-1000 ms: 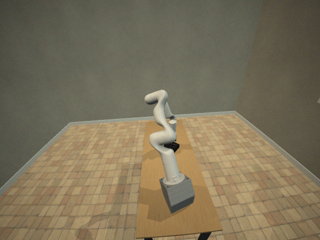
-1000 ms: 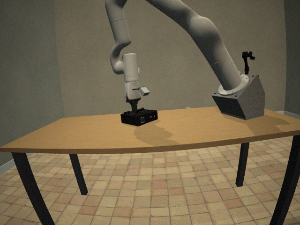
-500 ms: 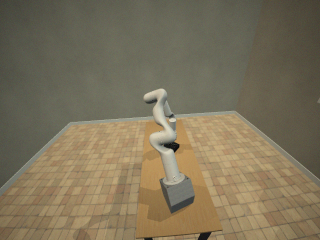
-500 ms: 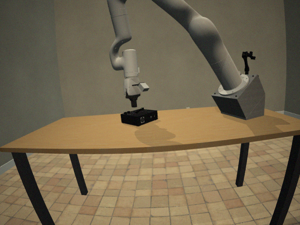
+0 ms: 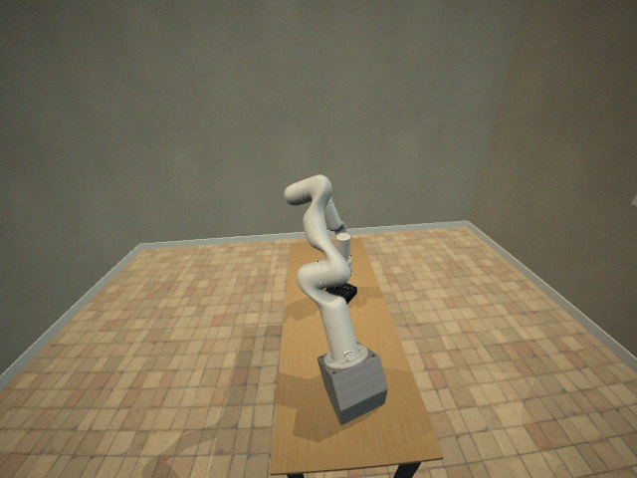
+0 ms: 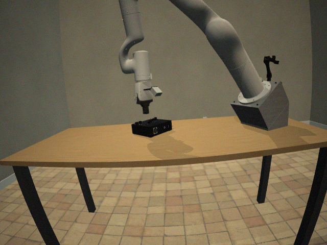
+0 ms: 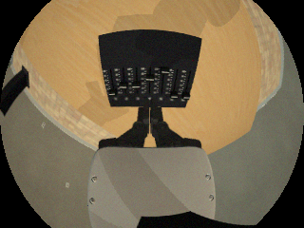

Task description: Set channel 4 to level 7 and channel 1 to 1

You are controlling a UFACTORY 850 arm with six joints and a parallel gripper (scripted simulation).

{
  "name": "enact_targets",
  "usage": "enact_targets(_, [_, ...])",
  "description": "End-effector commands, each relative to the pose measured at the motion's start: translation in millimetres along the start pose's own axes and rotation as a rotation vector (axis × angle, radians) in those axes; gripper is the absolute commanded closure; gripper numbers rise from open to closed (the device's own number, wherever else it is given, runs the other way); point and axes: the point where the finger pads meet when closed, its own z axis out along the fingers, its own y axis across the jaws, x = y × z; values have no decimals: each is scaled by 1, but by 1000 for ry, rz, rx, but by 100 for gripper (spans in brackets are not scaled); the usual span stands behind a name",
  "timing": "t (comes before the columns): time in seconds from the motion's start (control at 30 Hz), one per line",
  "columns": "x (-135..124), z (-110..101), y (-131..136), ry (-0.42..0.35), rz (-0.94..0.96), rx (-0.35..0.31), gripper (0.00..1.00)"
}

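Observation:
The black lighting desk (image 6: 152, 126) stands on its feet on the wooden table. It also shows in the wrist view (image 7: 150, 68), with a row of several faders (image 7: 148, 83) along its near edge; the cap lines are too small to read. In the top view the desk (image 5: 343, 292) is mostly hidden behind the arm. My gripper (image 6: 145, 112) is shut on nothing and hangs a little above the desk's fader side, not touching it. In the wrist view the closed fingertips (image 7: 151, 106) sit over the middle of the fader row.
The arm's grey base block (image 6: 261, 108) stands on the table to the right of the desk. A small black stand (image 6: 269, 66) rises behind the base. The table edge runs well in front of the desk.

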Motion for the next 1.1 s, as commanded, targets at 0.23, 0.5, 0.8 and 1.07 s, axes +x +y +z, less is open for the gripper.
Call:
enact_targets(0.23, [-1, -2, 0, -1, 0, -1, 0])
enact_targets(0.5, [-1, -16, 0, -1, 0, -1, 0])
enact_targets(0.8, [-1, -57, 0, -1, 0, -1, 0])
enact_targets(1.07, [-1, -77, 0, -1, 0, -1, 0])
